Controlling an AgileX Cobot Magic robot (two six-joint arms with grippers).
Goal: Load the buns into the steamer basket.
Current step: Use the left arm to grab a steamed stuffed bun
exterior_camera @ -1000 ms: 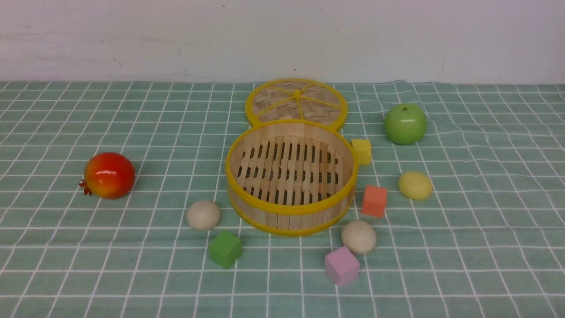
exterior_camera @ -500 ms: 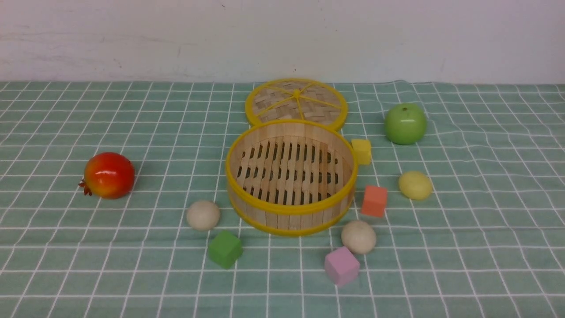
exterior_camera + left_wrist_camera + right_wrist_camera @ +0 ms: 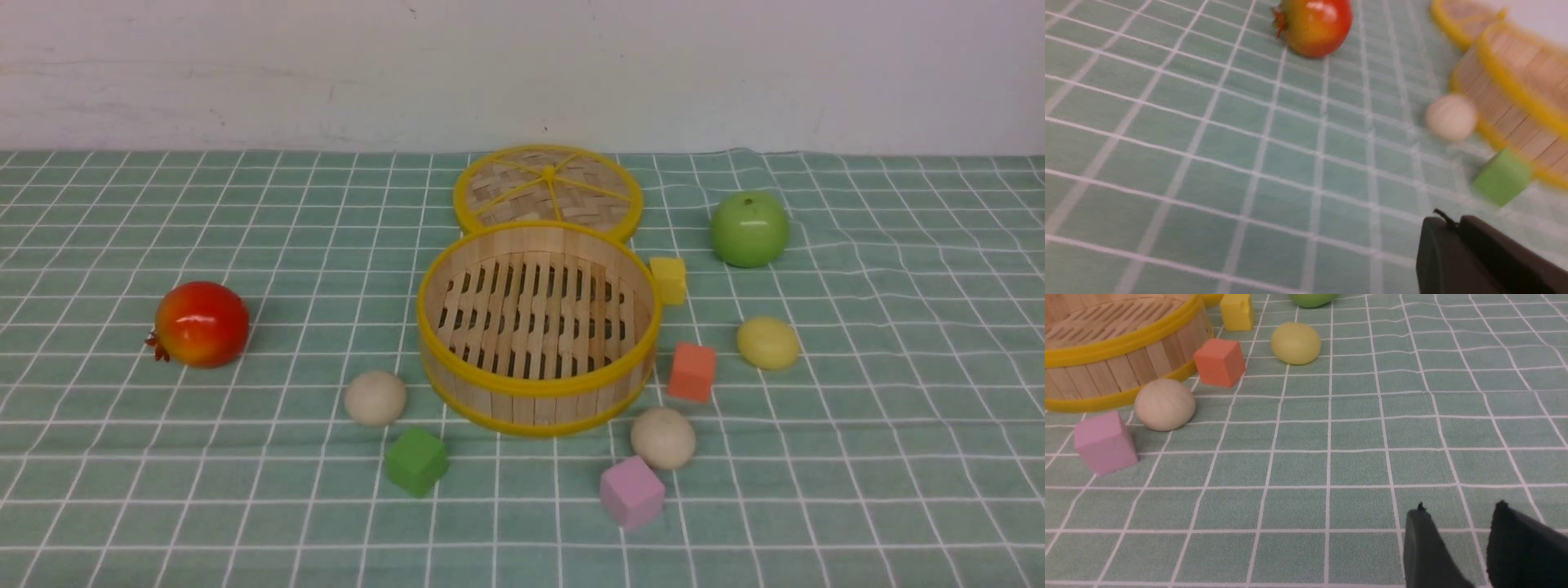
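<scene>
The steamer basket stands empty mid-table. One beige bun lies at its front left, a second beige bun at its front right, and a pale yellow bun further right. Neither gripper shows in the front view. In the left wrist view my left gripper has its fingers pressed together with nothing between them, well short of the beige bun beside the basket. In the right wrist view my right gripper is open over bare cloth, far from the beige bun and the yellow bun.
The woven lid lies behind the basket. A green apple sits back right and a pomegranate at the left. Around the basket are foam cubes: yellow, orange, green and pink.
</scene>
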